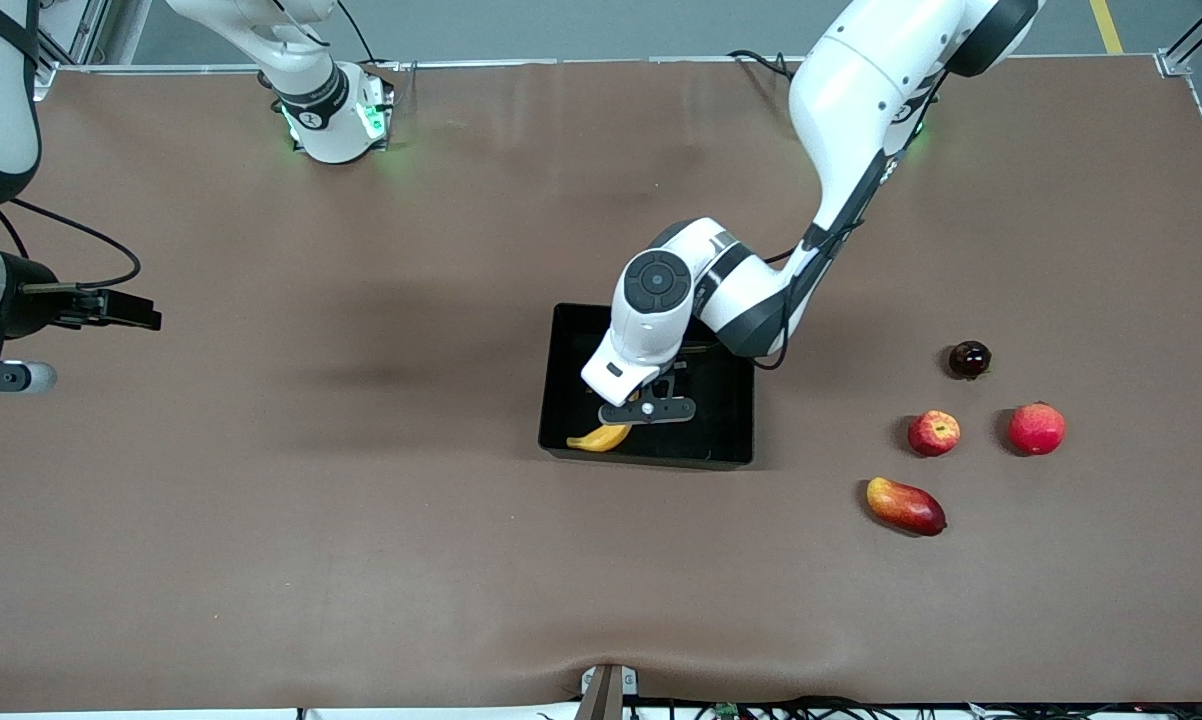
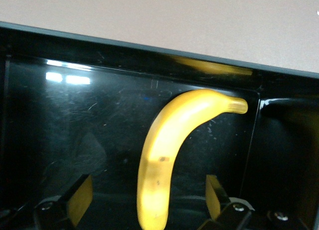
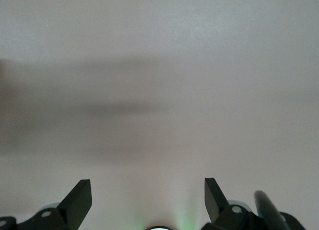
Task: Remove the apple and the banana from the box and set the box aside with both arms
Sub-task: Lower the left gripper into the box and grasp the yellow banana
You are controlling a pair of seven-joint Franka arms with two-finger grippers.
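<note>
The banana [image 1: 599, 438] lies in the box [image 1: 726, 455], in the corner nearer the front camera toward the right arm's end. My left gripper [image 1: 648, 410] hangs low over it inside the box. In the left wrist view the banana [image 2: 169, 140] lies on the box's glossy floor [image 2: 75, 115], between the fingers of the open left gripper [image 2: 148, 197], with a gap on each side. The apple [image 1: 934, 433] rests on the table toward the left arm's end. My right gripper [image 1: 146, 315] waits open over bare table at the right arm's end and holds nothing [image 3: 148, 195].
Around the apple lie a larger plain red round fruit [image 1: 1036, 428], a red-yellow mango [image 1: 906, 505] nearer the front camera, and a small dark fruit [image 1: 969, 358] farther from it. The brown table mat [image 1: 361, 520] spreads wide around the box.
</note>
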